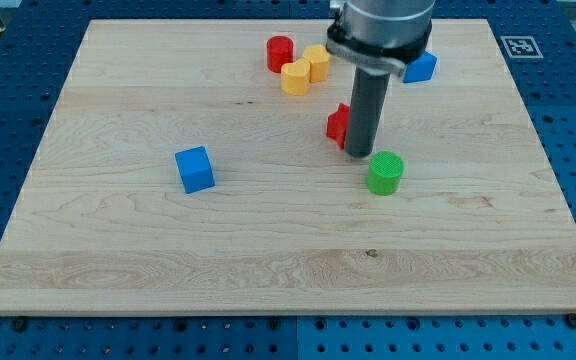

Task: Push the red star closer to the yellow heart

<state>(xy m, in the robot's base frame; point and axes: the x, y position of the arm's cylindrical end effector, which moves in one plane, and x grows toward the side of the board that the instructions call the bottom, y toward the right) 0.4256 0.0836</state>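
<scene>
The red star (338, 125) lies right of the board's middle, partly hidden behind my rod. My tip (359, 155) rests on the board, touching or just off the star's right side. Two yellow blocks sit near the view's top: one (295, 77) lower left, one (317, 62) upper right, touching each other. The lower left one is the heart. They lie up and to the left of the star.
A red cylinder (280, 52) stands left of the yellow blocks. A green cylinder (384, 172) sits just below and right of my tip. A blue cube (195, 169) is at the left, and a blue block (421, 67) at the upper right.
</scene>
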